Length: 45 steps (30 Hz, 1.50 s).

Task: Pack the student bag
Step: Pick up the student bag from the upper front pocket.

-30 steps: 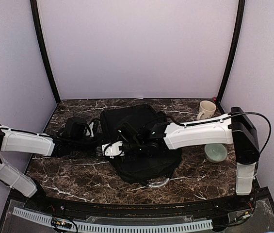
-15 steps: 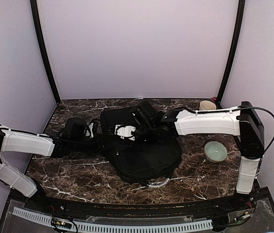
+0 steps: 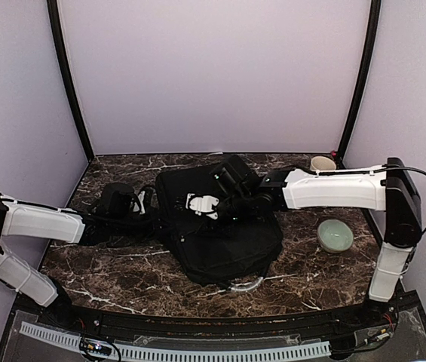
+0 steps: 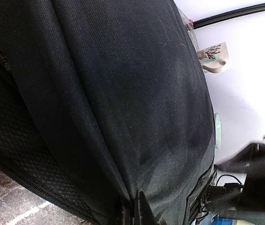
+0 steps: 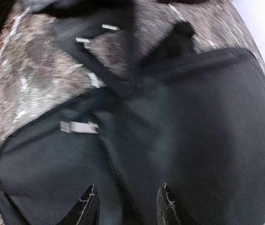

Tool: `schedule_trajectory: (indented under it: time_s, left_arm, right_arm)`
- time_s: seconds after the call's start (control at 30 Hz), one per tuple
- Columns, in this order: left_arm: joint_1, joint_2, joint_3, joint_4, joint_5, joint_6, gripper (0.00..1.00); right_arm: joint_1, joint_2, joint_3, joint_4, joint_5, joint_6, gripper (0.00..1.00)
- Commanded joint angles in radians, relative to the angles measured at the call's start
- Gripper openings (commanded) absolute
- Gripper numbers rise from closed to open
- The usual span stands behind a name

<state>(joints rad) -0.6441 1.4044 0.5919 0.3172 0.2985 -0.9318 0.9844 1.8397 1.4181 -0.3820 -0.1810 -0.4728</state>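
Top external view: the bag [image 3: 220, 230], black and by far the largest thing here, lies flat in the middle of the marble table [image 3: 107, 271], its grey loop handle [image 3: 244, 286] poking out at the near edge. The left arm comes in low from the left of the bag, and the left gripper [image 3: 152, 222] meets the bag's left edge. In the left wrist view the two dark fingers [image 4: 125, 213] stand almost together at the bottom of the picture, and a raised fold of the bag's fabric runs straight down between them, so they are pinched on that fold. The right arm stretches across from the right of the bag, with the right gripper [image 3: 197, 204] above the bag's far left part. In the right wrist view, which is blurred, the right fingertips [image 5: 87, 206] stand well apart over the black fabric, with nothing between them; whether they touch the cloth cannot be told. Beyond them the bag's straps [image 5: 83, 56] trail off the bag onto the marble. A pale mug [image 3: 322, 164] stands to the far right of the bag near the back wall, well apart from it. A light green bowl [image 3: 335, 235] sits to the bag's right, near it and not touching.
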Motion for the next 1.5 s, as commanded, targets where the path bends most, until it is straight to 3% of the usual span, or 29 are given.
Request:
schedule_trajectory:
  time_s: [0.0,0.3,0.73,0.87,1.0,1.07,1.3,1.47]
  left_arm:
    - [0.009,-0.017,-0.003,0.055,0.002,0.007,0.00]
    - [0.009,-0.036,-0.002,0.047,0.001,0.007,0.00]
    - [0.009,-0.036,-0.002,0.052,0.011,0.001,0.00]
    - [0.009,-0.041,-0.007,0.053,0.010,0.000,0.00]
    - [0.009,-0.043,-0.009,0.053,0.007,0.002,0.00]
    - [0.009,-0.041,-0.009,0.054,0.007,0.001,0.00]
    - [0.011,-0.033,-0.017,0.051,-0.001,0.007,0.00]
    - [0.020,-0.050,-0.034,0.022,-0.036,0.003,0.00]
  right_arm:
    - [0.088,0.042,0.027,0.004,0.076,-0.070,0.44]
    - [0.166,0.112,0.051,0.057,0.206,-0.155,0.46]
    - [0.200,0.151,0.036,0.200,0.313,-0.184,0.32]
    - [0.204,0.159,0.036,0.217,0.329,-0.191,0.24]
    - [0.205,0.156,0.027,0.233,0.356,-0.190,0.08]
    - [0.204,0.154,0.028,0.224,0.347,-0.188,0.00]
    - [0.176,0.110,0.043,0.145,0.222,-0.110,0.00]
    - [0.062,0.052,0.037,0.082,0.030,0.045,0.00]
